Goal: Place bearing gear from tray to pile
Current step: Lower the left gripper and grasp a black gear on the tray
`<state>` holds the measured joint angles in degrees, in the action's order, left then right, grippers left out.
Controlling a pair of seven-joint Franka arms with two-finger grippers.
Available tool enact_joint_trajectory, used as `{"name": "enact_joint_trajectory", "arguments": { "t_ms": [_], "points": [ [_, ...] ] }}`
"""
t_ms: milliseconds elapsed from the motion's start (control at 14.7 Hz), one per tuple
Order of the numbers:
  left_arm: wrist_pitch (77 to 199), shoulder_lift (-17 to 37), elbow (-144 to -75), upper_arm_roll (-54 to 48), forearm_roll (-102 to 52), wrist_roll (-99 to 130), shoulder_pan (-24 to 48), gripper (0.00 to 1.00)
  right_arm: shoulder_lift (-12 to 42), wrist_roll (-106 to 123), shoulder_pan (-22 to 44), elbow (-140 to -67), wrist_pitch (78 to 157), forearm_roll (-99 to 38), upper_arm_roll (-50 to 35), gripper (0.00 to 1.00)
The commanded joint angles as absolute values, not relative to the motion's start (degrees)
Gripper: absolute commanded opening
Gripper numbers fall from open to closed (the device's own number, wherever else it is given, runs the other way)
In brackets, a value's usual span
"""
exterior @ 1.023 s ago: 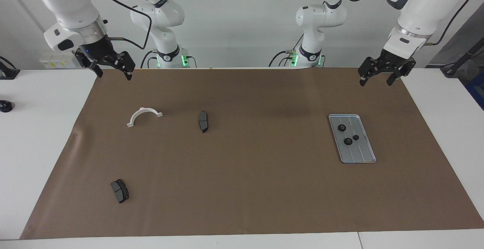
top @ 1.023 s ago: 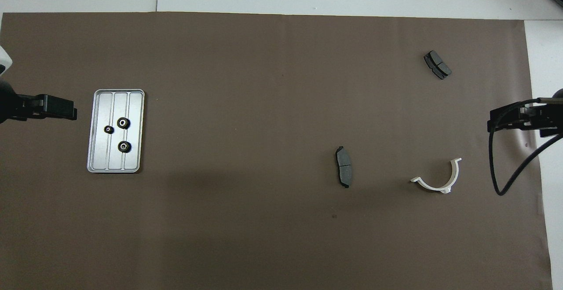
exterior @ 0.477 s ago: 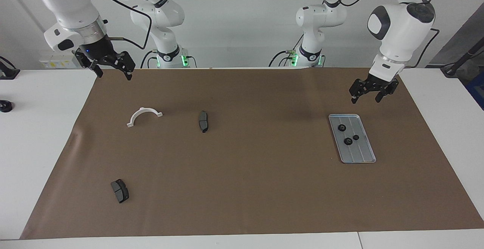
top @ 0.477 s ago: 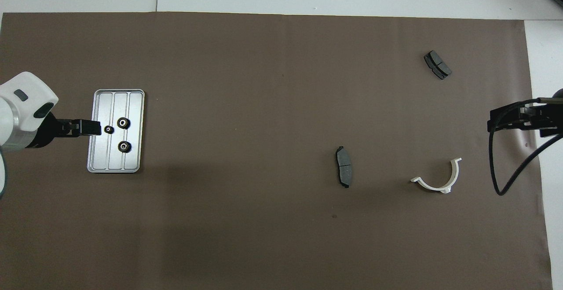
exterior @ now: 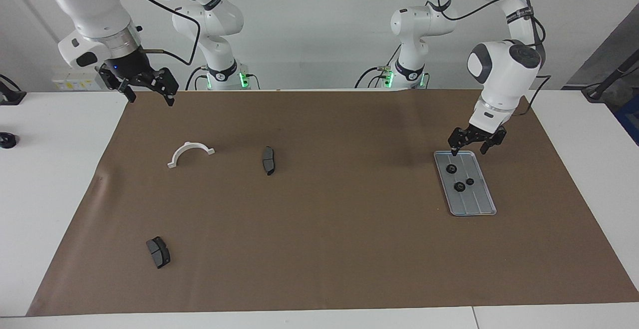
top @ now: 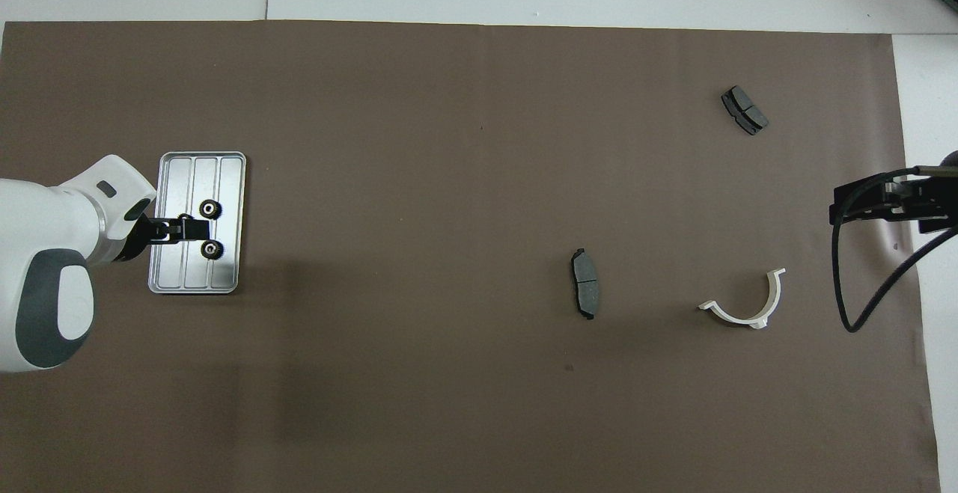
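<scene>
gears (exterior: 460, 186) apart, open paper (exterior: 349, 209) beside tray (exterior: 477, 206)

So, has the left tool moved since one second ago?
Yes. The left tool has come almost straight down toward the tray and now hangs open over the tray's middle.

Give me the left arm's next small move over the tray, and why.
Probably lower the open left gripper onto the gear nearest the robots and close. It hangs over the tray's middle, holding nothing, and all three gears are in the tray. The right gripper waits over the paper's edge.
</scene>
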<state>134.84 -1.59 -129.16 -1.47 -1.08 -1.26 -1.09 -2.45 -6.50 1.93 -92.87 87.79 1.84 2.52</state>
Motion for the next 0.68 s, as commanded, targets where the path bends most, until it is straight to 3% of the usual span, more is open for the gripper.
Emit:
{"name": "enact_joint_trajectory", "arguments": {
  "t_ms": [0,273,614],
  "points": [
    [141.0,0.1,-131.5,-1.9,-0.2,-1.3,-2.7,1.00,-3.8,-6.2,1.9,-94.2,88.0,0.5,2.9,1.00],
    [146.7,6.0,-131.5,-1.9,-0.2,-1.1,-2.5,0.97,-3.8,-6.2,1.9,-94.2,88.0,0.5,2.9,1.00],
    [146.6,6.9,-132.1,-1.9,-0.2,-1.1,-2.3,0.86,-3.8,-6.2,1.9,-94.2,88.0,0.5,2.9,1.00]
  ]
}}
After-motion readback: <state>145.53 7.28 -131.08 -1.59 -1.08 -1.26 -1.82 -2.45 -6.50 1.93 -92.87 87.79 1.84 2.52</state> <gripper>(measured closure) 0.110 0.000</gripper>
